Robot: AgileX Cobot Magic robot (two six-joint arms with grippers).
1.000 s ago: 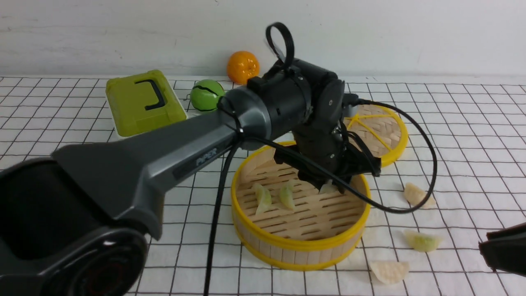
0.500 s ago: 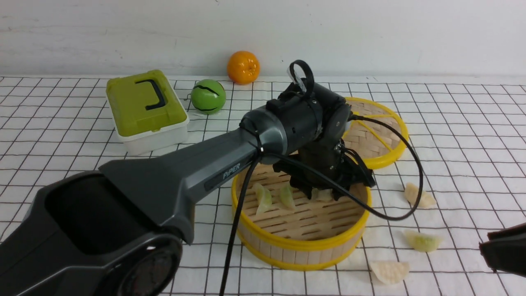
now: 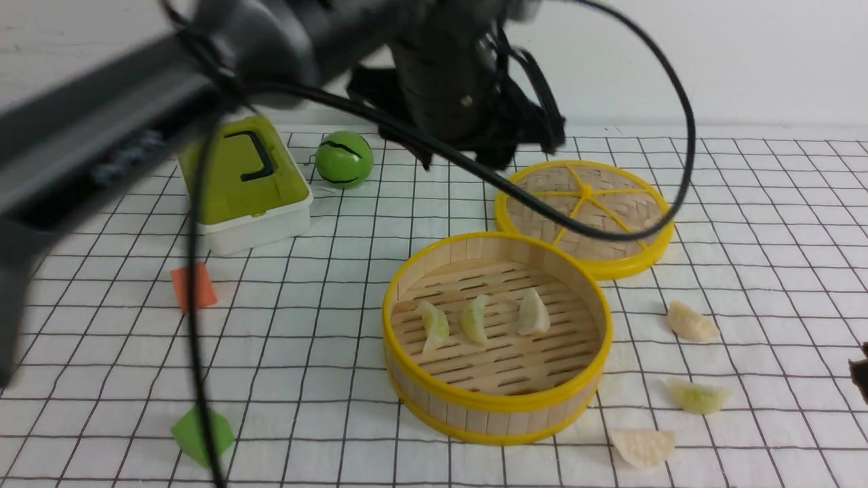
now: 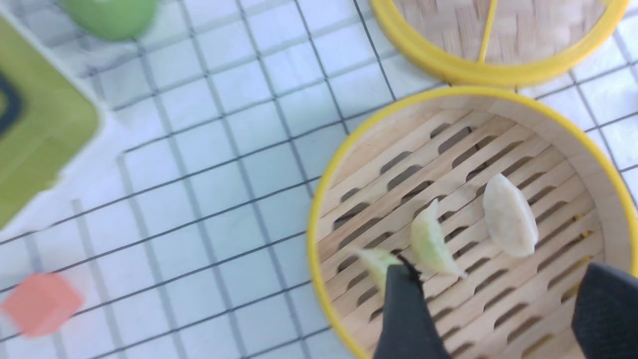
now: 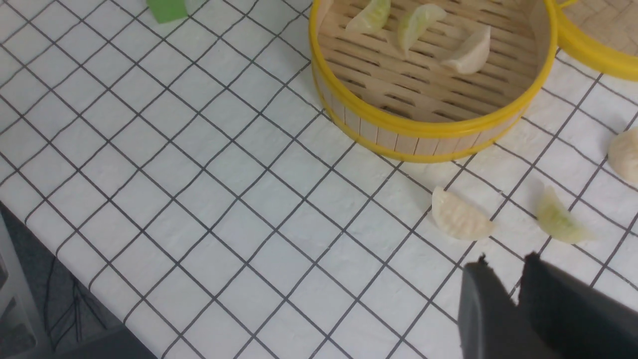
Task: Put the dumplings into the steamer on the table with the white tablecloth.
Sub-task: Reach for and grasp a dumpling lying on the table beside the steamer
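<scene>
The steamer (image 3: 498,404) stands on the white tablecloth (image 3: 319,339) with three dumplings on its floor: two greenish ones (image 3: 434,325) (image 3: 475,318) and a cream one (image 3: 532,312). Three more dumplings lie on the cloth to its right (image 3: 692,322) (image 3: 698,396) (image 3: 644,447). My left gripper (image 3: 468,152) is blurred, high above and behind the steamer; in the left wrist view it is open and empty (image 4: 498,269) over the steamer (image 4: 319,239). My right gripper (image 5: 507,259) is shut and empty, high above the table; only a tip shows at the front view's right edge (image 3: 861,376).
The woven lid (image 3: 586,213) lies behind the steamer. A green-lidded box (image 3: 241,176) and a green ball (image 3: 344,159) stand at the back left. An orange cube (image 3: 193,286) and a green cube (image 3: 202,434) lie left. The table's near edge (image 5: 60,259) shows in the right wrist view.
My left gripper let go of the cream dumpling inside the steamer and rose fast up and back. The dumpling now lies on the steamer floor. The right gripper rose slightly.
</scene>
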